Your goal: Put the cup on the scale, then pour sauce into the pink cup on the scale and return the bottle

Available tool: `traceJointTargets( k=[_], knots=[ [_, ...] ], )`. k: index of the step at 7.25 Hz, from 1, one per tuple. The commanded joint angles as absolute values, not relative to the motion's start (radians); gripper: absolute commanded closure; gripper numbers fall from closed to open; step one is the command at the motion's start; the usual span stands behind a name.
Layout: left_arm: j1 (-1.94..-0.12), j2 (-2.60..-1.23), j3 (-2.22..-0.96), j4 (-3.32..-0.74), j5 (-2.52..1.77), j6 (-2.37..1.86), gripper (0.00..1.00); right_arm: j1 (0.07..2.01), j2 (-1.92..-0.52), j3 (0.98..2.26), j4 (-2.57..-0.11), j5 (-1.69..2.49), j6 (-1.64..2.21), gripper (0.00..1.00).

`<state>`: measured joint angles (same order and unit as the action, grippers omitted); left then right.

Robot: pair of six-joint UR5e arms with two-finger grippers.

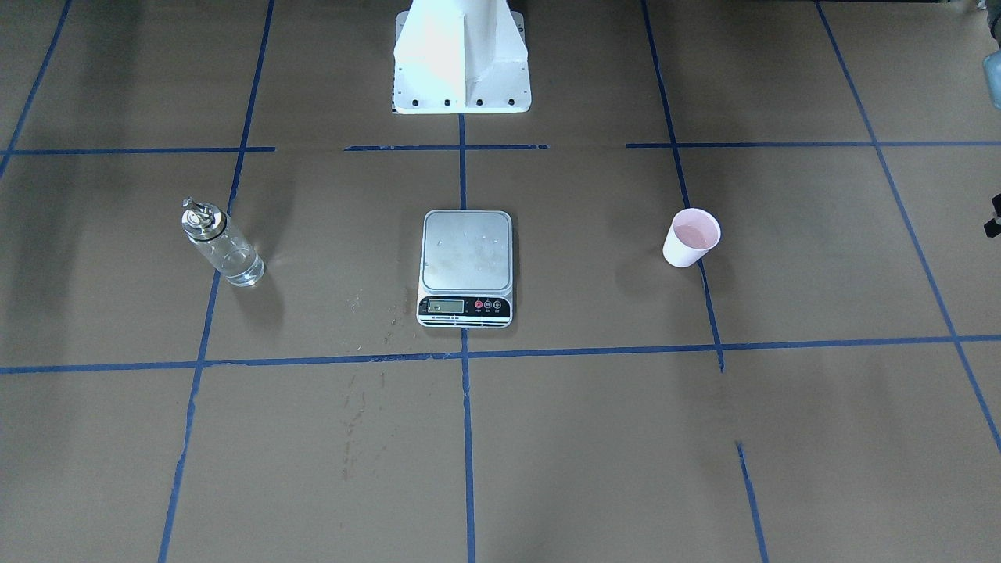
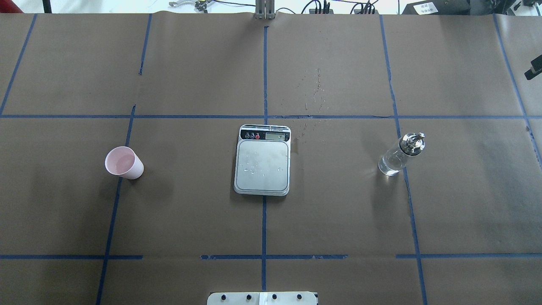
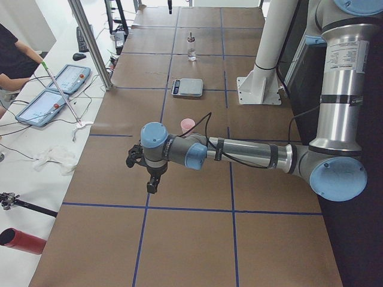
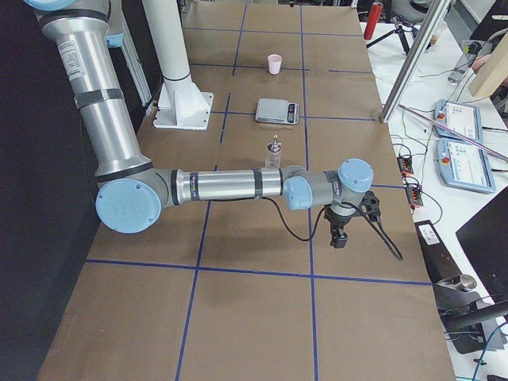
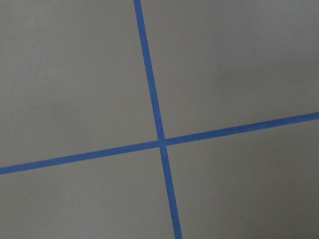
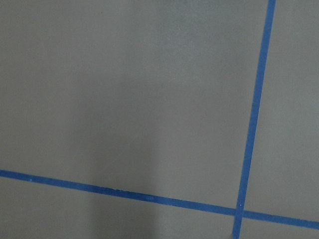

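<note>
Overhead exterior showed the small pale pink paper cup (image 2: 124, 163) apart from both jaws, which were wide open; I'd pinch lightly.

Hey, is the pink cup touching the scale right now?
Apart. The overhead view shows the cup standing well clear of the scale, with a wide stretch of bare table between them.

The left arm (image 3: 239, 152) is seen stretched out low and nearly level from its elbow, the wrist bent so that the left gripper (image 3: 152, 184) is pointed straight down. The right arm (image 4: 230, 184) is held in the mirrored pose, the right gripper (image 4: 338, 238) likewise hung downward. Both pairs of fingers are parted.
</note>
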<state>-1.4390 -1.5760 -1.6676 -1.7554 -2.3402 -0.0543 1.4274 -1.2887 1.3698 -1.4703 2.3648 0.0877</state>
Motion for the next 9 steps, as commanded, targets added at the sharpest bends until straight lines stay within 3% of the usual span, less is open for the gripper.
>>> traceJointTargets(
  k=[1,6,8,9],
  knots=[
    [-1.437,-1.565,-1.695,-1.761,-2.355,-0.057,0.00,1.407,-1.292,1.385,-1.480,2.367,0.087,0.00],
    [-1.433,-1.568,-1.680,-1.764,-2.355,-0.060,0.00,1.399,-1.298,1.397,-1.465,2.365,0.095,0.00],
    [-1.396,-1.572,-1.686,-1.901,-2.420,-0.069,0.00,1.391,-1.321,1.411,-1.442,2.367,0.101,0.00],
    [-1.311,-1.580,-1.722,-1.940,-2.428,-0.306,0.00,1.390,-1.324,1.414,-1.440,2.364,0.101,0.00]
  ],
)
